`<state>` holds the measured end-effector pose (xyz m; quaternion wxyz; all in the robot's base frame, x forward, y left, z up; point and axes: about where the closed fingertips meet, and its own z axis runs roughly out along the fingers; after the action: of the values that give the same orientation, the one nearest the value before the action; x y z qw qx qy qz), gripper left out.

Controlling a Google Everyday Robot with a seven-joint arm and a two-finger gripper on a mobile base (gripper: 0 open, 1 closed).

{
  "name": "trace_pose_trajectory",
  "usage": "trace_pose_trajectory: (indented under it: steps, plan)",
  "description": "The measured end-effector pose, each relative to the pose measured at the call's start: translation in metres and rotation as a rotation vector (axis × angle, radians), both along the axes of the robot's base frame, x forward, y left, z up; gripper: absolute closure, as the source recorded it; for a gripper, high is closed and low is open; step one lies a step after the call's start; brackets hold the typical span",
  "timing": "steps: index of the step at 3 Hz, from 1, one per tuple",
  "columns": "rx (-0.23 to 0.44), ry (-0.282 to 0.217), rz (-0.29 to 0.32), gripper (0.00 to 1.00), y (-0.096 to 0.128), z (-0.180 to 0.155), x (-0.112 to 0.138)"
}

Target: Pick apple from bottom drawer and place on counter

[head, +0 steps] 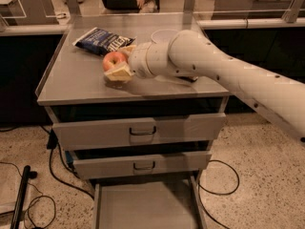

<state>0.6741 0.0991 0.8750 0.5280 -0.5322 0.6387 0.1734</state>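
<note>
counter (76, 82), claw (122, 62) around apple (112, 59)

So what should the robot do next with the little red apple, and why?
Probably finish opening the gripper and let go. The gripper sits low over the flat grey metal counter, its fingers opening around the small red-orange apple, which looks to be at or just above the surface.

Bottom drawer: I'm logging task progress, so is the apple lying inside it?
No: the bottom drawer shows a bare floor, and the apple is up at the counter, by the tool.
</note>
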Motion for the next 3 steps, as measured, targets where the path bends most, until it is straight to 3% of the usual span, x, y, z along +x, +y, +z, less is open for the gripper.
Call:
trace_pose_trajectory:
  steps: [2,3]
  plan:
    - [0.0,0.0,0.0,0.11,0.0001,0.0,0.0]
    - [0.0,0.0,0.0,0.0,0.0001,0.0,0.0]
